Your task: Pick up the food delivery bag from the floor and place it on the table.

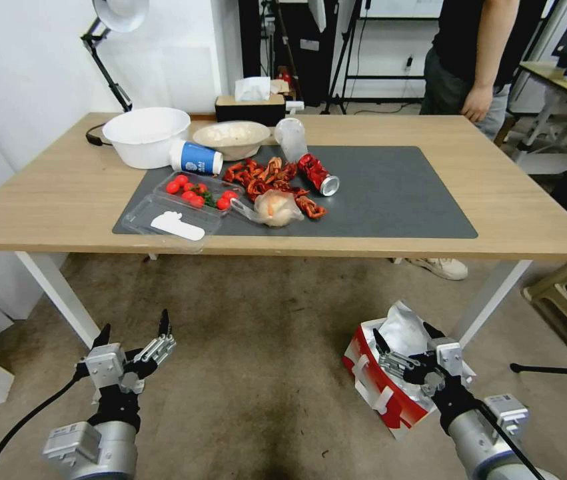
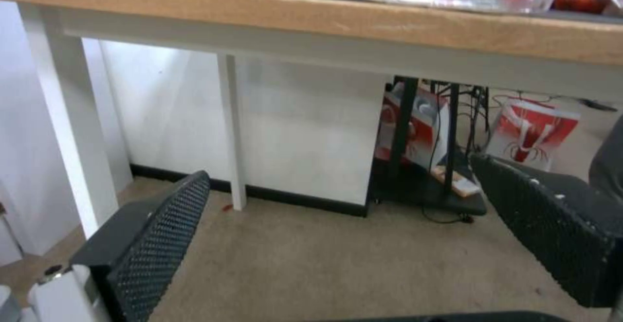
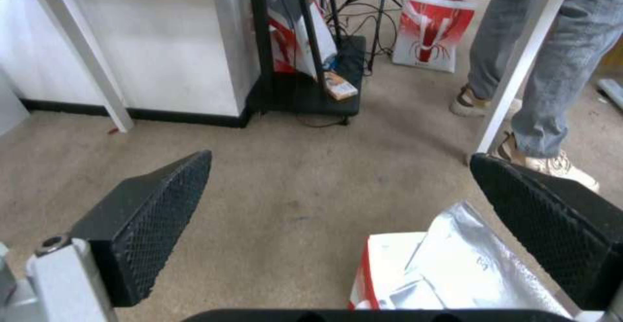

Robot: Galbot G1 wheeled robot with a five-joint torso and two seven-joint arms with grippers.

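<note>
The food delivery bag (image 1: 390,373) sits on the floor (image 1: 256,373), just in front of the surface's (image 1: 523,220) right white leg. It stands upright, its open foil top pointing up toward the surface and its long side running from the leg toward the robot. The right pincer (image 1: 403,340) hangs right over the bag, spread wide. The left pincer (image 1: 133,327) is wide too, above bare floor, well apart from the bag. Between them the floor is open.

Office-lab — desk (image 1: 70,200), tripods (image 1: 350,60), cables, carpet (image 1: 256,373).
</note>
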